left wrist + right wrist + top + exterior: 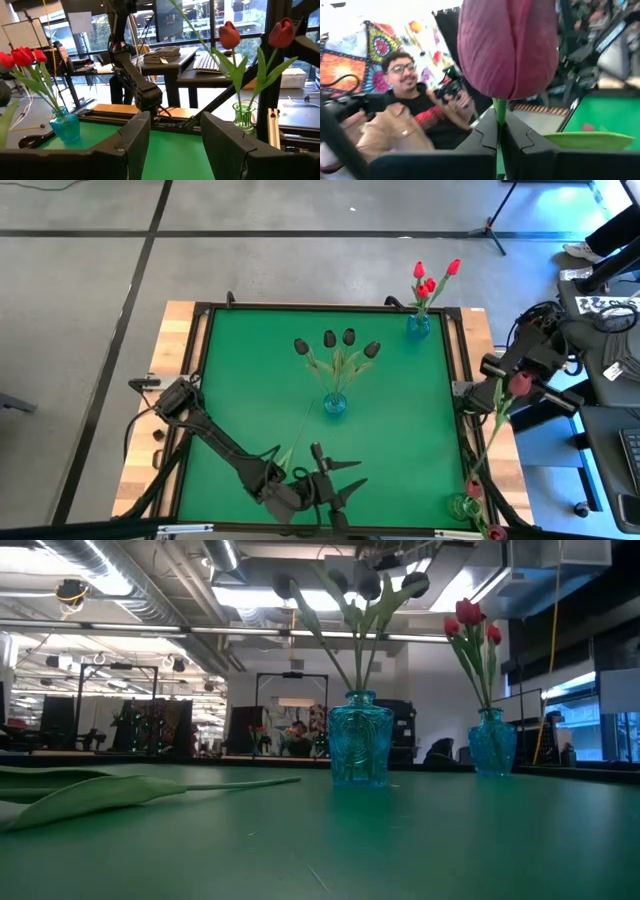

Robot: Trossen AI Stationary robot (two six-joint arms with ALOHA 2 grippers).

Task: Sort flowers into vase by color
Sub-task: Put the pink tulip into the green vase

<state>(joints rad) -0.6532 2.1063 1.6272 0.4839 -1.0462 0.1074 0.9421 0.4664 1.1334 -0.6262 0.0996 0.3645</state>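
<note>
A green mat (400,410) is covering the table, which is standing on a grey concrete floor crossed by dark lines. At the right edge of the high view, the right gripper (512,383) is clamping the stem of a pink-maroon tulip (519,384), its fingers (485,137) pressed tight just under the bloom, its arm reaching out beyond the mat's right border. At the bottom centre, the left gripper (335,480) is hovering with its fingers (127,145) spread apart and nothing between them, its arm stretching diagonally in from the mat's left edge. A single green stem (295,442) is lying flat on the mat beside it. At the centre, a blue glass vase (335,404) is holding four near-black tulips (338,343). In the upper right corner another blue vase (418,324) is holding red tulips (432,278). In the lower right a green vase (462,506) is holding two more pink-maroon tulips (475,488). In the right wrist view a person (402,117) is sitting behind.
</note>
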